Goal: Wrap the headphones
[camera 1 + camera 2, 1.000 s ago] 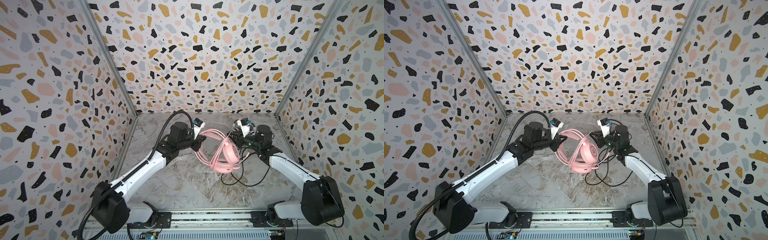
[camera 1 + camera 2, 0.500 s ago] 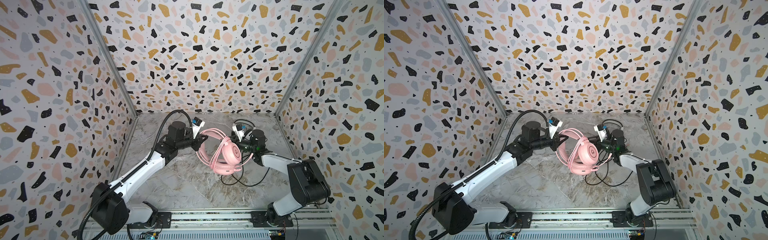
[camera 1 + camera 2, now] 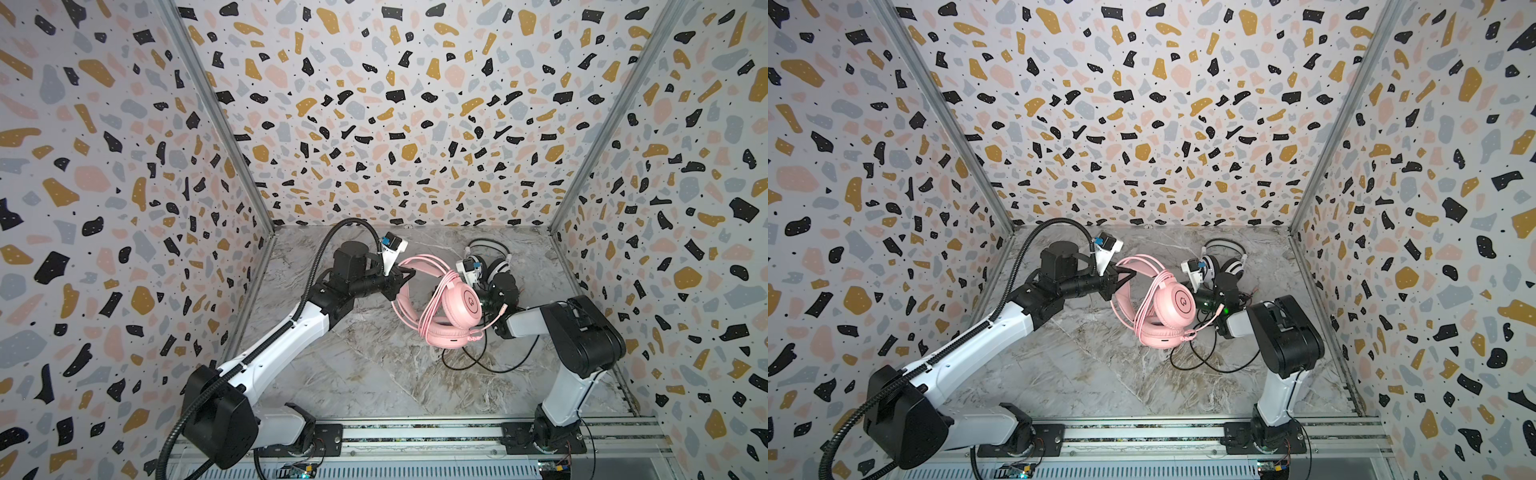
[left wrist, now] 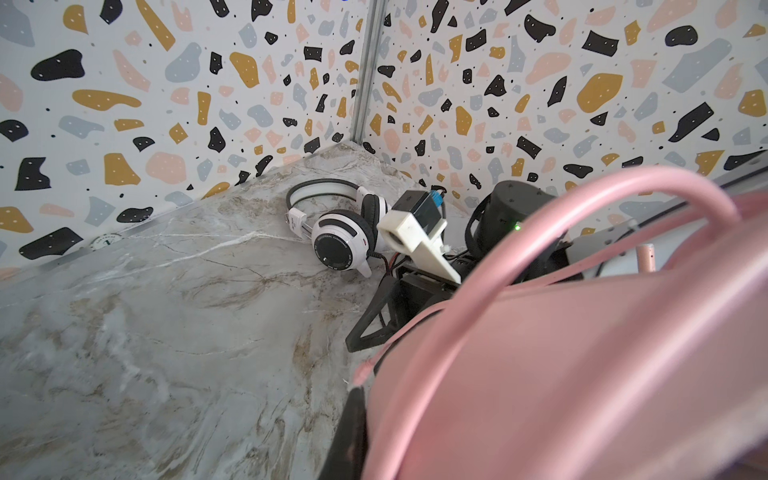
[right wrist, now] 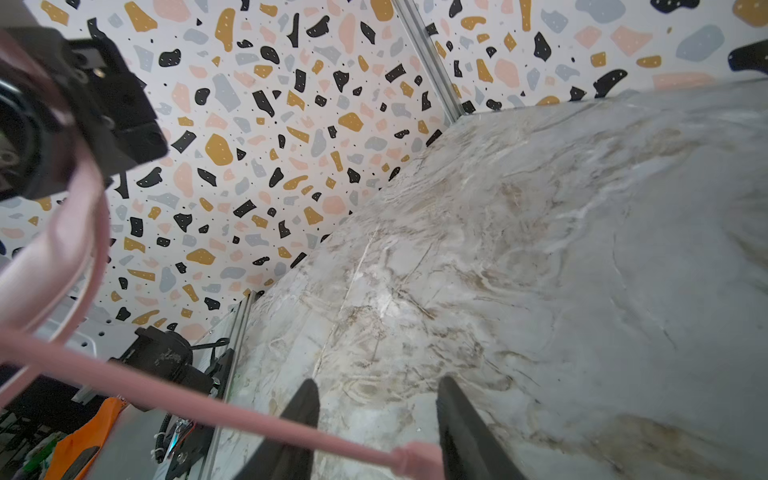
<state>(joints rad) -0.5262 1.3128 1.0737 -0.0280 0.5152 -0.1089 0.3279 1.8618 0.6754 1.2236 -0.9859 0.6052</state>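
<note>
The pink headphones (image 3: 457, 301) (image 3: 1173, 305) hang above the table, their thin pink cable wound several times over the headband. My left gripper (image 3: 405, 275) (image 3: 1126, 275) is shut on the headband, which fills the left wrist view beside one dark finger (image 4: 351, 432). My right gripper (image 5: 378, 399) stands open just behind the pink earcup. The loose pink cable end (image 5: 232, 415) with its plug crosses between its fingers, and they do not pinch it. The white-and-black headphones (image 3: 496, 266) (image 4: 340, 239) lie on the table at the back right.
A black cable (image 3: 490, 365) (image 3: 1208, 365) loops on the marble table below the pink headphones. Patterned walls close in the left, back and right. Both arm bases sit on the rail (image 3: 415, 436) along the front edge.
My right gripper has opened wider and its arm has folded in low beside the pink earcup. The left gripper has kept its hold, and the pink headphones hang in about the same place.
</note>
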